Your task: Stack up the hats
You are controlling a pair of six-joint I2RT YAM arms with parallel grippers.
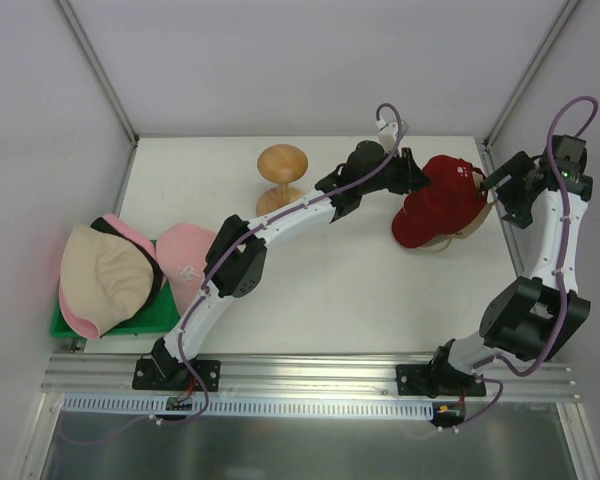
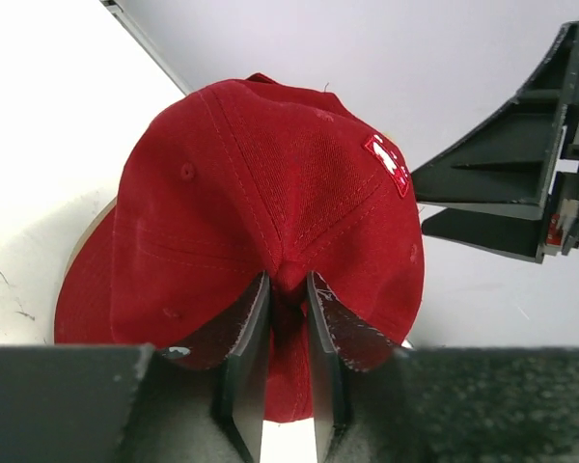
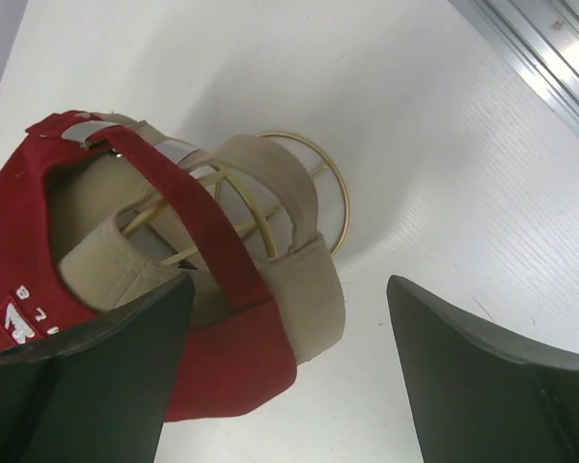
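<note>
A red baseball cap [image 1: 442, 200] sits at the back right over a beige hat [image 3: 314, 280], both on a gold wire stand [image 3: 346, 203]. My left gripper [image 1: 412, 172] reaches across the table. Its narrow jaws [image 2: 288, 278] are shut on a fold of the red cap's crown [image 2: 261, 183]. My right gripper [image 1: 500, 187] stands open on the cap's right side. In the right wrist view its left finger [image 3: 125, 347] is close to the red rim [image 3: 227, 367], gripping nothing. More hats lie at the far left: a beige bucket hat [image 1: 100, 275] over pink and black ones, and a pink cap [image 1: 185, 260].
A wooden mushroom-shaped stand [image 1: 280, 175] is at the back centre, just left of my left arm. A green tray [image 1: 140, 322] lies under the hats at the left edge. Walls close in the table behind and on both sides; a metal rail [image 1: 310, 375] runs along the front.
</note>
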